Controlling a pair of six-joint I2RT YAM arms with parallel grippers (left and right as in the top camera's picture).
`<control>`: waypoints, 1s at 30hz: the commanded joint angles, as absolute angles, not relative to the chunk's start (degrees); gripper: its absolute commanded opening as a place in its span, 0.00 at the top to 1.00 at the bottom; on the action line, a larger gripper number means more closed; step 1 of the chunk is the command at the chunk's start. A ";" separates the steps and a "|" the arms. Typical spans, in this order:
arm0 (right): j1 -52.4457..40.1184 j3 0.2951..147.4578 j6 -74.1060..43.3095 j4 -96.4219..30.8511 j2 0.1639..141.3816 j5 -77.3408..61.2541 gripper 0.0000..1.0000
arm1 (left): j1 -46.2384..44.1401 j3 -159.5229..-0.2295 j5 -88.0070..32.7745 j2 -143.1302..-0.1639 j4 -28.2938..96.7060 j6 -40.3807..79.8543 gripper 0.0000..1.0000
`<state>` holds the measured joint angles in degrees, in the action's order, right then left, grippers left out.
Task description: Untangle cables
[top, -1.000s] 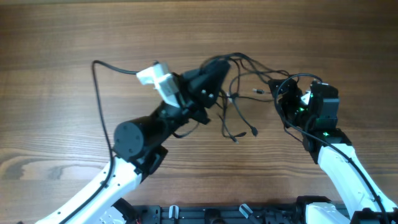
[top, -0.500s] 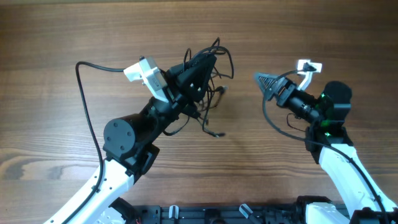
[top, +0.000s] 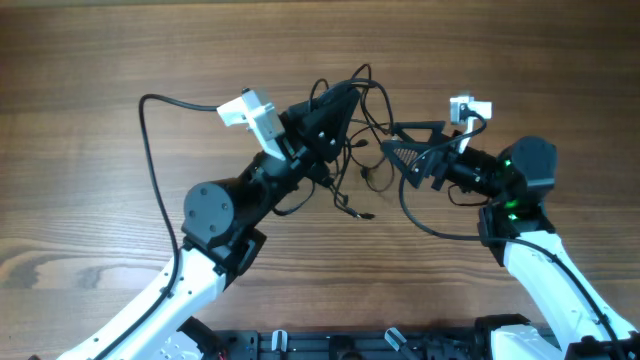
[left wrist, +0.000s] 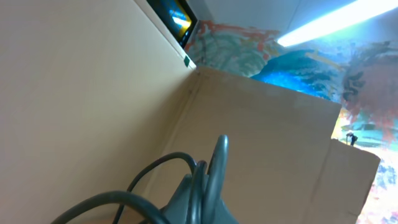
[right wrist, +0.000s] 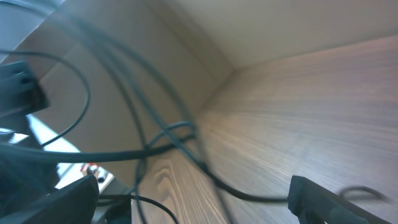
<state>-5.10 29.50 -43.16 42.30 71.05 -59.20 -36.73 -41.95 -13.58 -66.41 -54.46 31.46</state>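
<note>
The cables (top: 368, 108) are thin black wires in a tangle, held up off the wooden table (top: 100, 60), with plug ends dangling toward its middle (top: 362, 214). My left gripper (top: 343, 98) is shut on the top of the tangle. The left wrist view shows its fingers (left wrist: 214, 158) pinching strands (left wrist: 155, 171) and pointing upward. My right gripper (top: 401, 155) is open just right of the tangle, jaws facing it. In the right wrist view its fingers (right wrist: 193, 199) are spread wide, with blurred strands (right wrist: 174, 140) crossing between them.
A thicker black cord (top: 150, 130) loops from the left wrist unit over the left of the table. Another thick cord (top: 425, 225) curves below the right wrist. Cardboard walls (left wrist: 273, 124) stand round the table. The arm bases sit at the front edge.
My left gripper barely moved with the tangle still in it. My right gripper swung left toward the tangle, and its jaws have stayed open.
</note>
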 commanded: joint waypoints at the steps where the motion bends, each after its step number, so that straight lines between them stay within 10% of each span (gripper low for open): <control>1: -6.37 29.98 -43.38 44.07 71.05 -57.98 0.00 | -38.65 -42.46 -12.99 -68.07 -55.70 32.01 0.96; 14: -6.37 29.98 -62.98 32.40 71.05 -21.80 0.00 | -50.04 -42.44 -13.06 -69.80 -46.92 31.94 0.96; 30: -6.35 29.98 -62.94 11.14 71.05 -5.72 0.00 | -37.98 -42.44 -13.04 -57.67 -49.19 28.91 0.96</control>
<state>-6.50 29.71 -61.95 11.92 70.98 -9.10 -41.50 -41.93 -13.41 -63.26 -47.99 31.59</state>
